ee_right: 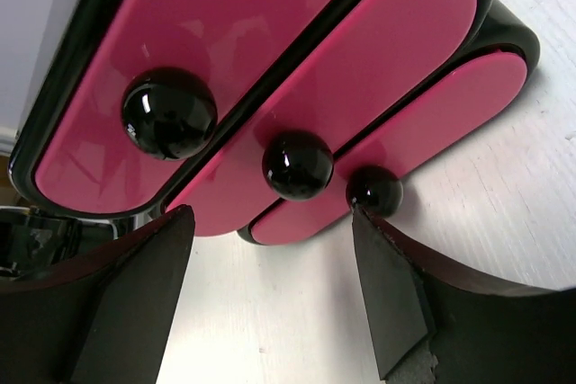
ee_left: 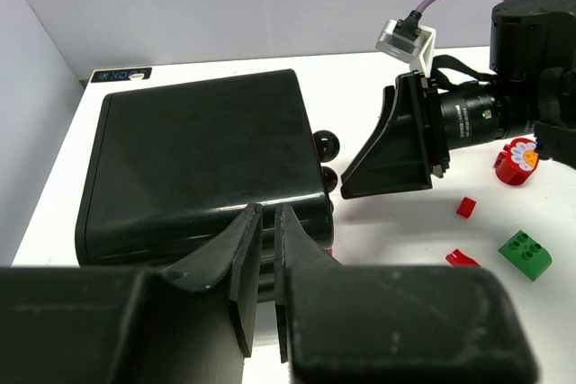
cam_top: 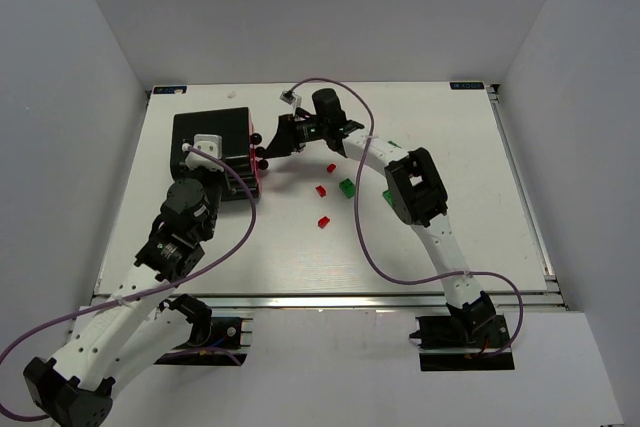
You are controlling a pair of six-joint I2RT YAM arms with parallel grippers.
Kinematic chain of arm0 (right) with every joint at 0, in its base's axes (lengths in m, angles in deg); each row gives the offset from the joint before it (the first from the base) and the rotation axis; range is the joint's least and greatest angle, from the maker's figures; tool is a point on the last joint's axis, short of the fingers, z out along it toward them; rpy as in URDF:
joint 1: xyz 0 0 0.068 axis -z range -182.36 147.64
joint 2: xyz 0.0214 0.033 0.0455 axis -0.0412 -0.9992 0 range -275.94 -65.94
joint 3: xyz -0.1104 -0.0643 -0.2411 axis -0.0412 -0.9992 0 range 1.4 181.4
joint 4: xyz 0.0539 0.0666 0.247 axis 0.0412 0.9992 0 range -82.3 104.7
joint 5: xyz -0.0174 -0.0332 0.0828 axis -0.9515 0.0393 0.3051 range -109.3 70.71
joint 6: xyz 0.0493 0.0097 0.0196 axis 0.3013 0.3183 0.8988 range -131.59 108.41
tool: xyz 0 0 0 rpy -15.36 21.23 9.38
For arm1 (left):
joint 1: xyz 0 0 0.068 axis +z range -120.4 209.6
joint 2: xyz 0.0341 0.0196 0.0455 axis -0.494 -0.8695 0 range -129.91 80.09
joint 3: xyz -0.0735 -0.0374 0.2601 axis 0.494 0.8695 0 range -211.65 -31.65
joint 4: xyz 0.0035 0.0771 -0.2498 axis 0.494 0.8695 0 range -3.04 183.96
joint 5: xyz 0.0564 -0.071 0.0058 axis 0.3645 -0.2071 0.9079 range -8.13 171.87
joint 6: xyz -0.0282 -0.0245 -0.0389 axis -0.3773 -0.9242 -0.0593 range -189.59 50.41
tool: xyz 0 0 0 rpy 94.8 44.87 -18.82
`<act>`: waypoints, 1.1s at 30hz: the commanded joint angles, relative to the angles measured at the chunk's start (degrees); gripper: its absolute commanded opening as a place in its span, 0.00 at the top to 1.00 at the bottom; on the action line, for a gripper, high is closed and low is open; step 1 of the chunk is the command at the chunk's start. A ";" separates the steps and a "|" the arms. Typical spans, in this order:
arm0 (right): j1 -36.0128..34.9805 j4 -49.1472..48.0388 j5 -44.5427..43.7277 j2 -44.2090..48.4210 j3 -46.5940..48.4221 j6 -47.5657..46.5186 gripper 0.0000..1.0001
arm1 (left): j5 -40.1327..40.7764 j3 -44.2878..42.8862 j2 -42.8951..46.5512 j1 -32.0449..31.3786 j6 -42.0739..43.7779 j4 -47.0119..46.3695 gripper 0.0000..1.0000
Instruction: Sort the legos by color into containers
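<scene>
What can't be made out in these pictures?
Drawer contents: every view; the pink drawer fronts are shut.
Green piece: top view, mostly behind the right arm, too small.
Red flowered piece: left wrist view, partly covered by the right arm; shape unclear.

I count three red bricks [cam_top: 331,167] [cam_top: 321,189] [cam_top: 324,221] and one clearly visible green brick [cam_top: 346,188] on the table [cam_top: 480,207]. One black box [ee_left: 198,150], three pink drawer fronts [ee_right: 270,33], three knobs [ee_right: 298,165].
</scene>
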 commanded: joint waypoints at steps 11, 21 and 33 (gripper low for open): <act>0.13 -15.45 2.07 -5.34 3.71 11.66 0.29 | 0.01 0.02 -0.86 0.24 0.57 -0.90 0.77; -0.13 -26.43 3.47 -7.36 3.36 19.40 0.36 | 0.10 -0.07 -1.92 0.24 0.74 -0.72 0.77; -0.66 -28.20 3.48 -8.24 3.10 21.51 0.40 | 0.63 -0.07 -2.45 0.24 0.83 -0.72 0.77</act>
